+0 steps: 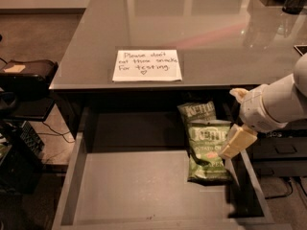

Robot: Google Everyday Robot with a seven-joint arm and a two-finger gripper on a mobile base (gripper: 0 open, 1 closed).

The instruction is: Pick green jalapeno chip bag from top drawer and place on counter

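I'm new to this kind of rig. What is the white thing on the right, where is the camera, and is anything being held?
The white shape is the robot's single arm. Its cream gripper hangs over the right side of the open top drawer, at the right edge of the green jalapeno chip bag. The one camera view looks down from the drawer side. The counter bears a handwritten paper note. A darker green Kettle bag lies behind the lighter one. Both bags lie in the drawer; nothing looks lifted.

Glossy counter (216, 28) (reflective), matt paper note (147, 65), crinkly light-green bag (206, 153), matt drawer (129, 186); smooth cream gripper (232, 147) at bag's right edge.
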